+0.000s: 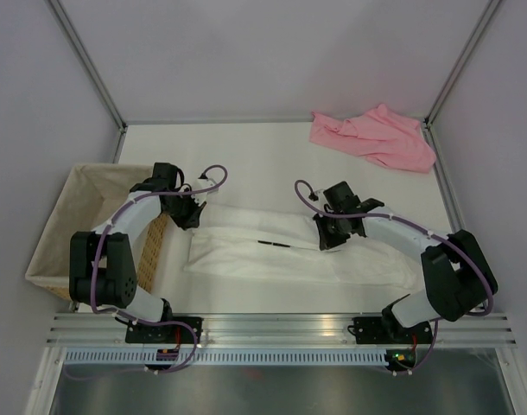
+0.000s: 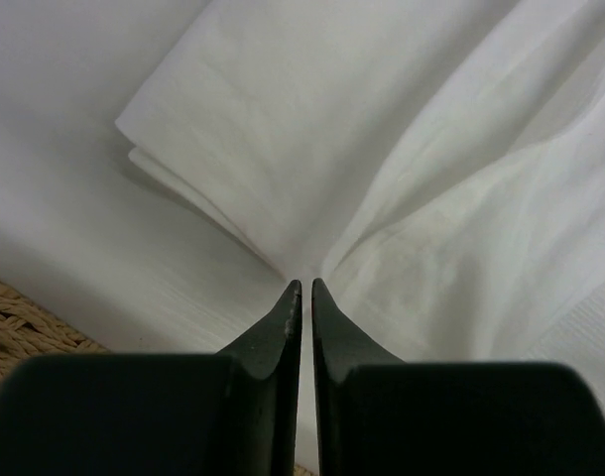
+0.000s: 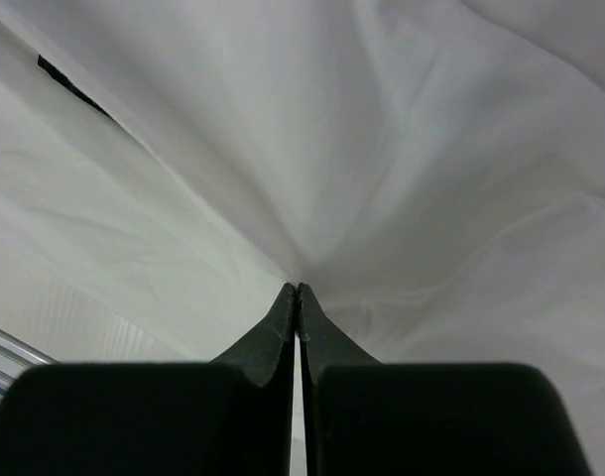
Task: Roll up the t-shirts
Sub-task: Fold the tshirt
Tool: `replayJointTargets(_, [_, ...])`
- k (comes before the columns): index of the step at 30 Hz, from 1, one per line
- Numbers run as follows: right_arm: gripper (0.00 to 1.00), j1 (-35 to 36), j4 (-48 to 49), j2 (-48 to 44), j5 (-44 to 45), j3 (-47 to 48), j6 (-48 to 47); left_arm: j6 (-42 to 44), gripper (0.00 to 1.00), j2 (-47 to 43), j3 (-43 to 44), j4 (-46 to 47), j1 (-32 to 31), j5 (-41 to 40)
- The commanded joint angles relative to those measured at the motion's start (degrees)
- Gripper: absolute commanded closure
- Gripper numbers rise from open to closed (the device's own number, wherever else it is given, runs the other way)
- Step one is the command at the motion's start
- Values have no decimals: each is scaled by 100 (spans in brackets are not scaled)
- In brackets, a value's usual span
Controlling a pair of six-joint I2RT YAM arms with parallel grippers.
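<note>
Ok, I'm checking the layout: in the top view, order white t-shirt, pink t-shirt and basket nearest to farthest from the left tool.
1. white t-shirt, pinched in the left tool.
2. basket, beside it on the left.
3. pink t-shirt, far right corner.

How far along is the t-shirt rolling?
Done: the white t-shirt lies folded into a long band. In hand: the left end effector and right end effector are both shut on it. Remaining: no roll shows yet, and the pink t-shirt lies crumpled at the far right, untouched.
</note>
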Motion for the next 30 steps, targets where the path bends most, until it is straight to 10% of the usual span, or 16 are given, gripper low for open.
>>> replayJointTargets(1, [96, 51, 81, -218, -110, -221, 391, 8, 87, -6, 231, 84, 28, 224])
replayJointTargets(8, [93, 95, 152, -173, -93, -265, 444, -942, 83, 582, 681, 401, -69, 76])
replayJointTargets(19, [66, 104, -375, -859, -830, -467, 637, 102, 87, 275, -514, 252, -271, -188])
replayJointTargets(30, [82, 86, 283, -344, 275, 498, 1243, -439, 84, 222, 195, 269, -271, -13])
